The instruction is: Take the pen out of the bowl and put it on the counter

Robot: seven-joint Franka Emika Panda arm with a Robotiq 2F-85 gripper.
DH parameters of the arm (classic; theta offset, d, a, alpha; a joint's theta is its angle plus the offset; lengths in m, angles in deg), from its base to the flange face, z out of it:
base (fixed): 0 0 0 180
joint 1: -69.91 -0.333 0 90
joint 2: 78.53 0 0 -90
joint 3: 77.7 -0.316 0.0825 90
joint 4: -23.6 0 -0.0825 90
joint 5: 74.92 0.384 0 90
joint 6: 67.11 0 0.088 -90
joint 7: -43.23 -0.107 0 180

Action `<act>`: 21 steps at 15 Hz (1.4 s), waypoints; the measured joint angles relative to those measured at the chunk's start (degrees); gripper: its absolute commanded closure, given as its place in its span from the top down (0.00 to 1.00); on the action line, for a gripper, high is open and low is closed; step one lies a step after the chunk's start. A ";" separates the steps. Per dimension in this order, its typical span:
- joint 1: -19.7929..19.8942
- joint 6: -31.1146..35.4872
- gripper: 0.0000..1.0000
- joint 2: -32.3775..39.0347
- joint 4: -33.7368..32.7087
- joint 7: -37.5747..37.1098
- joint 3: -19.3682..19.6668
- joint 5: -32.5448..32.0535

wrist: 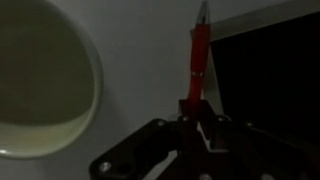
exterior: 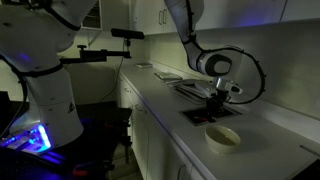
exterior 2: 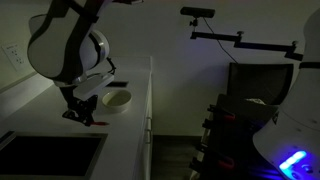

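The cream-white bowl [exterior: 222,137] sits on the pale counter [exterior: 272,143]; it shows in both exterior views [exterior 2: 117,100] and at the left of the wrist view [wrist: 40,85], and it looks empty. My gripper [wrist: 196,112] is shut on a red pen [wrist: 198,55], which points away from the jaws over the counter [wrist: 140,50] beside the bowl. In the exterior views the gripper [exterior: 218,98] [exterior 2: 80,113] hangs low over the counter [exterior 2: 125,140], between the bowl and the dark recess. The pen tip lies close to the counter; I cannot tell whether it touches.
A dark rectangular recess [exterior: 203,116] [exterior 2: 45,155] [wrist: 270,70] is set into the counter right next to the gripper. Flat dark trays [exterior: 190,88] lie further back. A camera arm [exterior 2: 230,38] stands off the counter's edge. The room is dim.
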 measured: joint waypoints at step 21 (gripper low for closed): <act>-3.03 -5.31 1.00 -7.69 3.73 0.12 2.73 -0.37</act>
